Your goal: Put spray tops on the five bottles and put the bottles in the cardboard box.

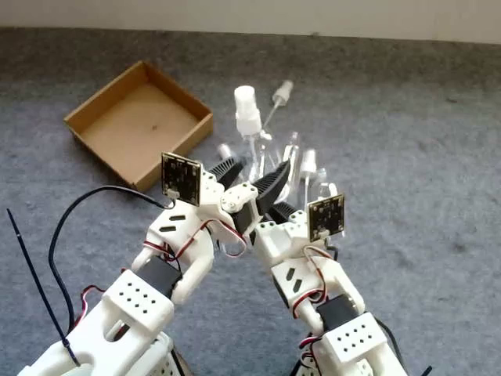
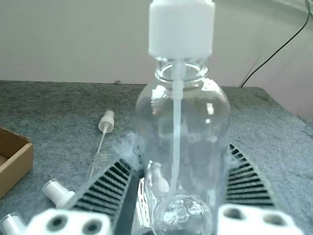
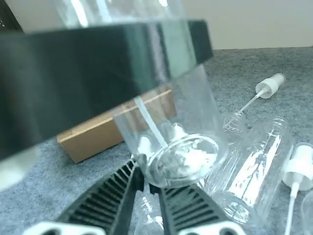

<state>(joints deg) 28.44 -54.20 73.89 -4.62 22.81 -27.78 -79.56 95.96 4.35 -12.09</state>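
A clear bottle [image 1: 251, 153] stands upright off the table, and my left gripper [image 1: 250, 175] is shut on its body. In the left wrist view the ribbed fingers [image 2: 110, 183] flank the bottle [image 2: 182, 127]. A white spray top [image 2: 181, 27] sits loosely on its neck, with the dip tube hanging inside. My right gripper [image 3: 145, 176] is shut just under the bottle's base [image 3: 188, 159], with nothing seen in it. It sits low beside the left gripper in the high view [image 1: 278, 210]. The cardboard box [image 1: 141, 125] lies at the far left with nothing in it.
Several bare bottles [image 3: 254, 166] and spray tops [image 3: 299, 172] lie in a cluster behind the held bottle [image 1: 301, 160]. One loose spray top with its tube [image 1: 280, 98] lies farther back. The left arm's finger [image 3: 98, 78] crosses close to the right wrist camera.
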